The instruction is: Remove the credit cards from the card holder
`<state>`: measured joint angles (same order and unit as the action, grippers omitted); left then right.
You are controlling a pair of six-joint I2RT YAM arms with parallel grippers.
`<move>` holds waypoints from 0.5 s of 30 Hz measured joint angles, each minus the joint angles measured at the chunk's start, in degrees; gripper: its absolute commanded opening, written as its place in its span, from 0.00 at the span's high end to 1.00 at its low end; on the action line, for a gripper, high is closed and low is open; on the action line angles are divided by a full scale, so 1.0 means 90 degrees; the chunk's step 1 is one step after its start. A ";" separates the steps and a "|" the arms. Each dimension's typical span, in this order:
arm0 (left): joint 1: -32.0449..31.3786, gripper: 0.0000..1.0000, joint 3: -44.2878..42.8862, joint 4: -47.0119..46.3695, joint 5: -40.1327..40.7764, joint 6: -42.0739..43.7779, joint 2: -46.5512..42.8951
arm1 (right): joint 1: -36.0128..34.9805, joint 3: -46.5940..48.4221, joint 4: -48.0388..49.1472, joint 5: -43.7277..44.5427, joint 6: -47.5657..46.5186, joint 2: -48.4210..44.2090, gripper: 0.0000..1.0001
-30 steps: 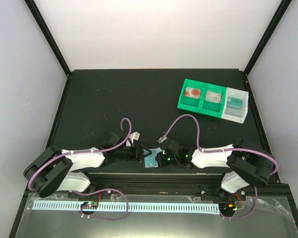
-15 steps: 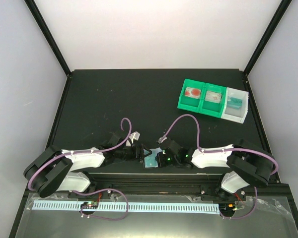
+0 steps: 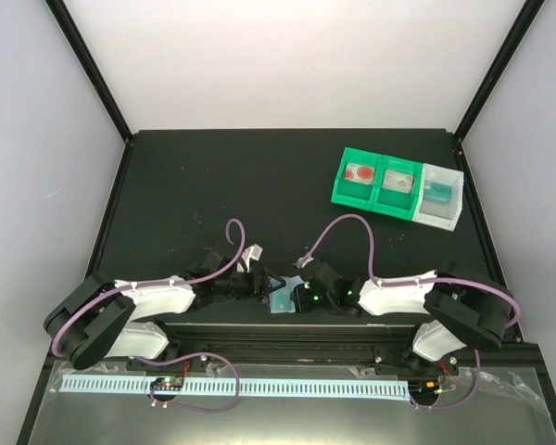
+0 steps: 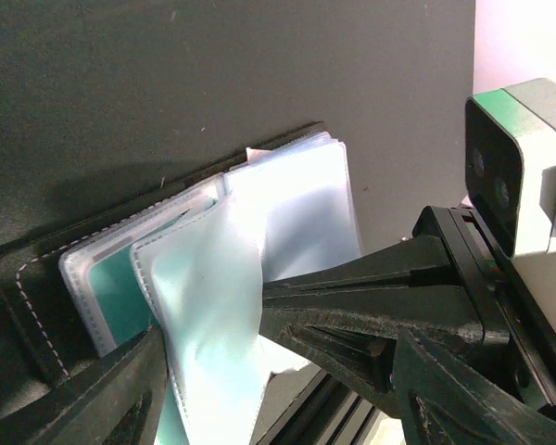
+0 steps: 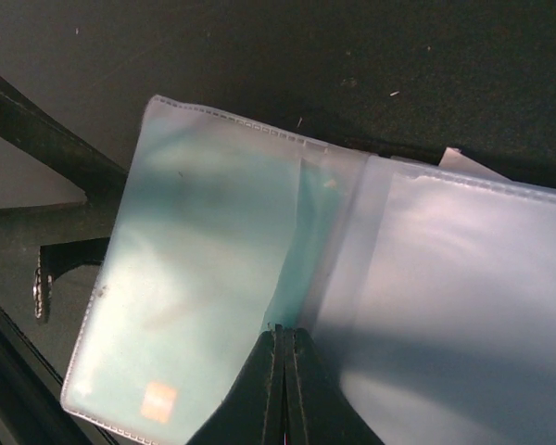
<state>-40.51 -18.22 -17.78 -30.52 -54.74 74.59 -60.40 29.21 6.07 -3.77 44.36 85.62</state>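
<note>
- The right gripper [image 5: 281,341] has its jaws pressed together, tips on the fold between two clear sleeves [image 5: 463,297]. The tips hide that spot, so I cannot tell whether a card edge is nipped between them.
- The left gripper [image 4: 213,329] stands with jaws well apart. One loose sleeve hangs between them, unclamped.
- Risk: if the right tips hold only plastic, a pull probably drags the whole holder [image 4: 23,297] over the table [image 5: 259,56] instead of freeing a card, since nothing pins it down.
- Risk: the two grippers sit just beside each other, so a swing or a closing by the left one may knock the right fingers or crease the sleeve.
- Risk: the sleeves look slick and floppy, so a card may come only part way and jam at the sleeve mouth, or slip back in.
- In the right wrist view a teal card [image 5: 195,278] lies inside the sleeve at 10 o'clock from the shut tips. Its inner edge runs up from them toward 12.
- In the left wrist view teal shows through a sleeve at 10 o'clock from the left gripper, flat against the black holder cover at 9.
- From above, the open holder lies at the near middle of the table, between the two grippers. The tray [image 3: 337,185] is well apart at 1 o'clock.
</note>
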 measured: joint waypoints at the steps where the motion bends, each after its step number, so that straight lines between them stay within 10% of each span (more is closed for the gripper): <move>1: 0.0000 0.31 0.0000 -0.0012 -0.0012 -0.0012 0.0000 | 0.0000 -0.0036 0.0044 0.0000 0.0015 -0.0027 0.98; 15: -0.0138 0.31 0.0049 -0.0627 -0.0296 -0.0435 0.0002 | 0.0000 -0.0333 0.0138 0.0138 0.0090 -0.0359 0.97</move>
<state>-41.76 -17.78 -23.42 -33.19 -58.65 74.61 -60.40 26.22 7.31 -2.52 45.17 82.39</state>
